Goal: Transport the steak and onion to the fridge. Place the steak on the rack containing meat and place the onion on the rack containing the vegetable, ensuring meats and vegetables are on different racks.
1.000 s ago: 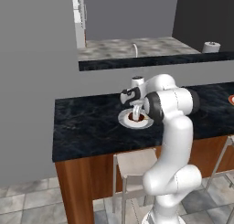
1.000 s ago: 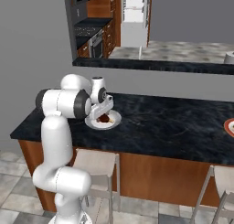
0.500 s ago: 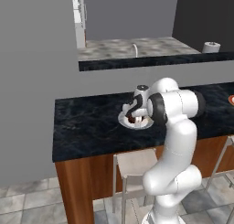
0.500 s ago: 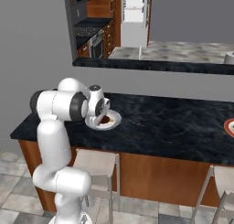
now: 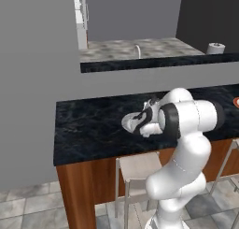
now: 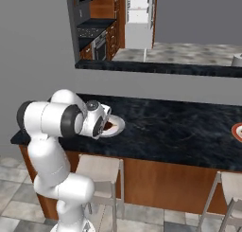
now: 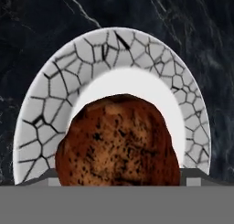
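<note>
Hand view: steak (image 7: 118, 143) sits right under the pincer on a white crackle-rim plate (image 7: 55, 86), dark counter (image 7: 41, 26) around it. Fingertips visible at the bottom edge, spread wide, but can't tell whether it touches the meat.

The steak (image 7: 118, 143) is seen close below the hand, lying on the plate (image 7: 50, 95) with bare rim left around it on three sides. Dark counter (image 5: 93, 125) is left open to the left of the plate (nothing standing there). Behind it, passage is blocked by the grey wall (image 5: 154, 78) and the raised ledge (image 5: 154, 62) above.
</note>
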Available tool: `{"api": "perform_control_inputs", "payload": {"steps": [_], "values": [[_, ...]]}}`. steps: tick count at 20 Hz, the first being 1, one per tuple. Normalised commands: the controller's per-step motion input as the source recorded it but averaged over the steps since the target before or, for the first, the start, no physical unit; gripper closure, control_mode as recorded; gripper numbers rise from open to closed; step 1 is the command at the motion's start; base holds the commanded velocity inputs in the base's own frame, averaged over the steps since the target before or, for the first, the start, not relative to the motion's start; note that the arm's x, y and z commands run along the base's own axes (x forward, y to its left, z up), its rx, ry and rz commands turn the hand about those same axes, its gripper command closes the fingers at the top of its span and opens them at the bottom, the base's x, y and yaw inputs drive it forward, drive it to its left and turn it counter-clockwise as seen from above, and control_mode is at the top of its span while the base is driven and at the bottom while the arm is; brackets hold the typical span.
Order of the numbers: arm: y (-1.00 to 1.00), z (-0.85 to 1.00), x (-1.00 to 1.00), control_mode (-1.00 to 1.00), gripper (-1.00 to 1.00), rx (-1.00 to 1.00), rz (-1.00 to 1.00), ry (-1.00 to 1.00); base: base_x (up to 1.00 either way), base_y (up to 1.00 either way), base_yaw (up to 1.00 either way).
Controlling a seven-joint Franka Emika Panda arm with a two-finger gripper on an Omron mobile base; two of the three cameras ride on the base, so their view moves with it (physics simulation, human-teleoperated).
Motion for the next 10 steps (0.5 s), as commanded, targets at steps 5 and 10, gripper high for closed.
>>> {"api": "perform_control_inputs", "payload": {"steps": [5, 10], "values": [[0.00, 1.00, -0.04, -1.00, 1.00, 0.00, -0.12, 0.17, 0.00, 0.00, 0.00], [0.00, 1.00, 0.00, -1.00, 1.00, 0.00, -0.17, 0.19, 0.00, 0.00, 0.00]]}}
